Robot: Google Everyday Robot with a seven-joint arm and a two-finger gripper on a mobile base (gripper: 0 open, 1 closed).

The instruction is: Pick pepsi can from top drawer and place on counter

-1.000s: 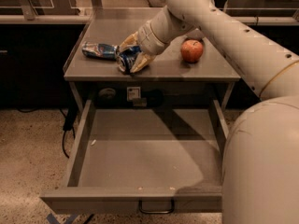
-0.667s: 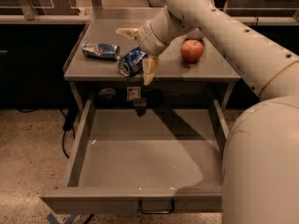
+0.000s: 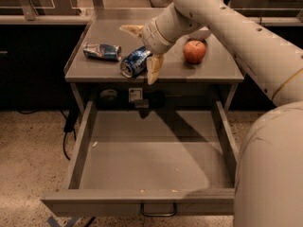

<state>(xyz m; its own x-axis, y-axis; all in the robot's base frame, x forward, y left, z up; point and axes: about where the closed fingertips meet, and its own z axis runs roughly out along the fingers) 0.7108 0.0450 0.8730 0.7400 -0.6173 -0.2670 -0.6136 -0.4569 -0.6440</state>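
The pepsi can (image 3: pixel 134 61), deep blue with white swirls and a silver end, lies on its side on the counter (image 3: pixel 109 34), near its front edge. My gripper (image 3: pixel 142 48) hovers just above and to the right of the can with its fingers (image 3: pixel 154 69) spread wide, touching nothing. One finger points back-left, the other down over the counter's front edge. The top drawer (image 3: pixel 151 160) stands pulled fully out below the counter, with nothing in it, and its dark loop handle (image 3: pixel 158 211) shows at the front.
A crushed silver-blue can (image 3: pixel 101 51) lies on the counter left of the pepsi can. A red apple (image 3: pixel 194 51) sits on the counter to the right, under my arm. My arm fills the right side of the view. Speckled floor surrounds the drawer.
My gripper was closed around the pepsi can a second ago. It has opened and lifted slightly away, leaving the can lying on the counter.
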